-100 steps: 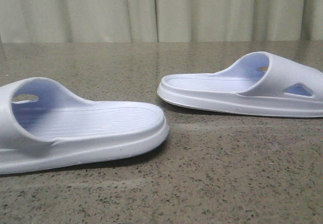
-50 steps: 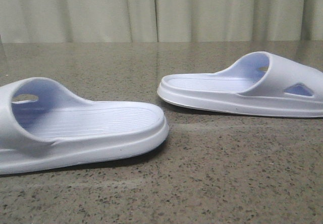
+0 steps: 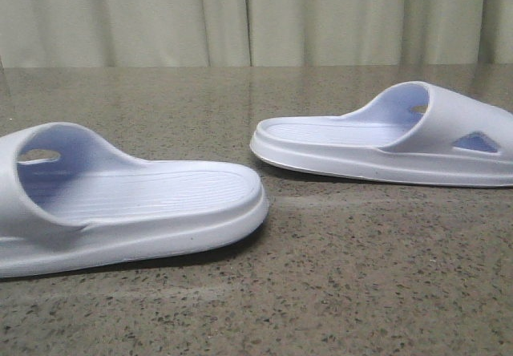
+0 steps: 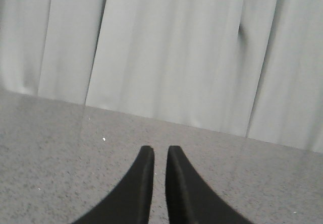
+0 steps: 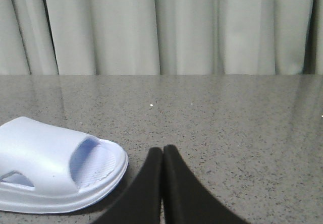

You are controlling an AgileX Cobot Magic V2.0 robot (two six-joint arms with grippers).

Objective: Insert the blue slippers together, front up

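Two pale blue-white foam slippers lie sole-down and apart on the speckled stone table point(image 3: 337, 292). The left slipper point(image 3: 144, 204) is near, with its strap at the left edge. The right slipper point(image 3: 377, 143) lies farther back, with its strap and triangular cut-out at the right. The right wrist view shows one slipper point(image 5: 50, 163) beside my right gripper point(image 5: 162, 149), which is shut and empty, a short way from the sole's rim. My left gripper point(image 4: 160, 151) is empty over bare table, its fingers almost together with a thin slit between them. Neither gripper shows in the front view.
A pale pleated curtain point(image 3: 256, 15) hangs behind the table's far edge. Bare table top lies between and in front of the two slippers.
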